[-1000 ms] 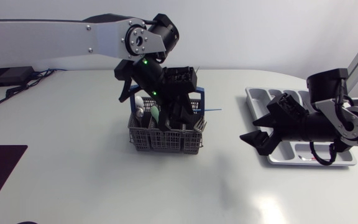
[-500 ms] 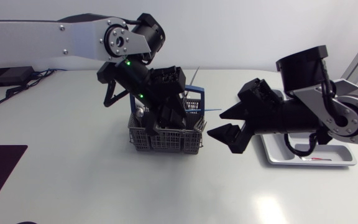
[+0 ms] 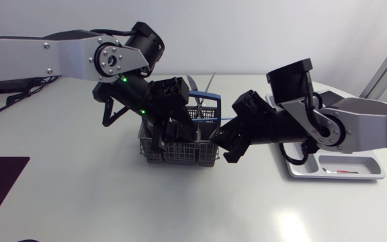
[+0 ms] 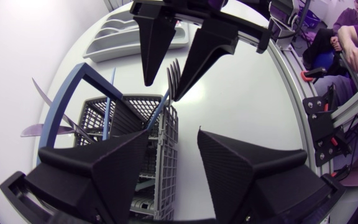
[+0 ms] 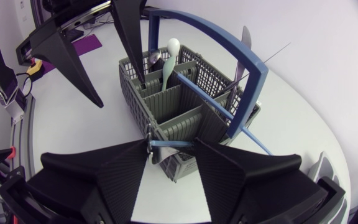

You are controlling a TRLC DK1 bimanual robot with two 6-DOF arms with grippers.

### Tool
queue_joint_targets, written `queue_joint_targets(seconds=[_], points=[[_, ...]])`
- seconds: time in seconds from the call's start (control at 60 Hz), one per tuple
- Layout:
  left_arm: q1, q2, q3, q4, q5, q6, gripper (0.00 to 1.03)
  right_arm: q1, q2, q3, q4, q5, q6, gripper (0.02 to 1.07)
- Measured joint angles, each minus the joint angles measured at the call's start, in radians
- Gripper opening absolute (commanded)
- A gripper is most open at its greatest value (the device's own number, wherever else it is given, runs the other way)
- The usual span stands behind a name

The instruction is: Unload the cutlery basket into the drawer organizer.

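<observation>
Holding blue-handled cutlery (image 5: pixel 210 102), the grey basket (image 3: pixel 180 153) stands upright.

The cutlery basket (image 3: pixel 180 153) stands left of the drawer organizer (image 3: pixel 365 163), well apart from it.

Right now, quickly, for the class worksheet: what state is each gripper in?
Left gripper: open, empty, above the cutlery basket.
Right gripper: open around a fork, not visibly clamped on it.
</observation>
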Motion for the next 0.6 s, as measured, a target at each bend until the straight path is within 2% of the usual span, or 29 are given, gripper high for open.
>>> queue_joint_targets(seconds=[0.133,0.4,0.6], points=[[0.002,-0.011,-0.029,0.032,0.000,-0.014,0.59,0.000,0.014,0.000,0.021,0.000,0.000,0.09],[0.004,-0.041,-0.100,0.144,0.000,-0.067,0.69,0.002,0.014,0.012,0.010,0.004,0.002,0.08],[-0.001,-0.053,-0.140,0.209,-0.008,-0.108,0.69,0.006,-0.002,0.060,-0.082,0.014,0.002,0.08]])
